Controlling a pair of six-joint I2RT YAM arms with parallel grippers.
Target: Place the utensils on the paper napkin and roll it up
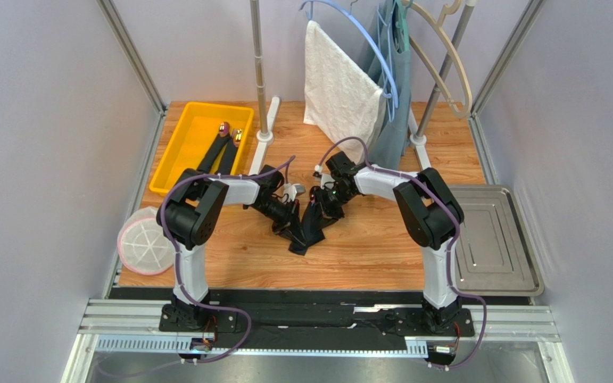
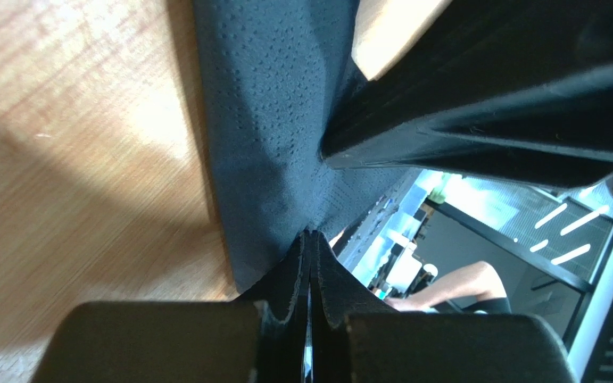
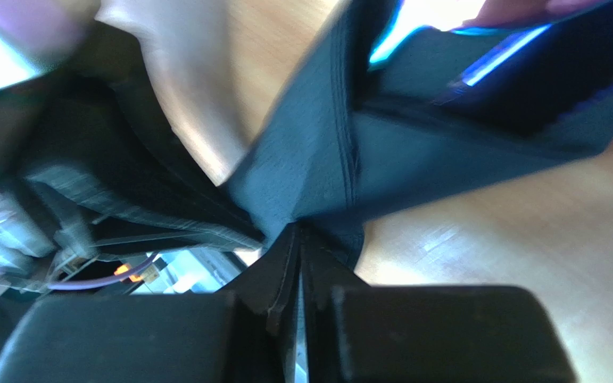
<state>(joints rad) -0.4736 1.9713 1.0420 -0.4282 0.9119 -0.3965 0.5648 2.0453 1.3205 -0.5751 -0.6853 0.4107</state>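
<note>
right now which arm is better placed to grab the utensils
Left: the bin with the utensils sits on its side. Both the left gripper and right gripper pinch the napkin, so it must release first.

Top view: fixed high behind the left arm [image 1: 194,215] and right arm [image 1: 426,211], looking down and forward over the whole wooden table [image 1: 382,255]. Wide and distant.

Left wrist view: sits just behind its own fingers [image 2: 290,287], looking along them. Very close to the black napkin [image 2: 262,120], skimming the table low.

Right wrist view: same mounting, equally close, blurred.

All three share the napkin mid-table.
</note>
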